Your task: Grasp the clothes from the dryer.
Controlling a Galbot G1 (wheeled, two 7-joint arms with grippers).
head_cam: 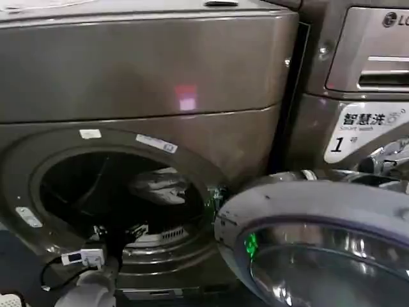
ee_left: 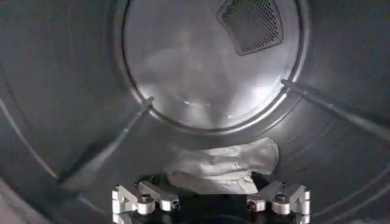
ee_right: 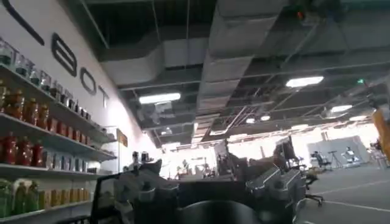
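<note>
silvery metal fingers of the left pincer stand spread wide inside the drum, released and holding nothing, with the clothes lying just ahead of them on the drum floor. the bundle is pale grey-white, creased, and sits against the foot of the rear wall, between the two raised drum ribs, below the perforated vent.

from the head view the left arm reaches in low through the round porthole of the dryer, and the clothes show as a light patch deep in the dark opening. the open door swings out to the right of the porthole.

to do this step well, i judge the left pincer should ease forward and slightly down until the fabric lies between the spread fingers, aiming at the thick middle folds and not the thin edge near the rear wall. close only once the cloth is well inside the gap, so that a whole fold is caught and not a corner. keep the fingers clear of the ribs and the drum floor, since scraping metal could deflect the approach.

the right pincer is held up away from the machine, facing the open room with its shelves; i cannot tell how its fingers stand.
</note>
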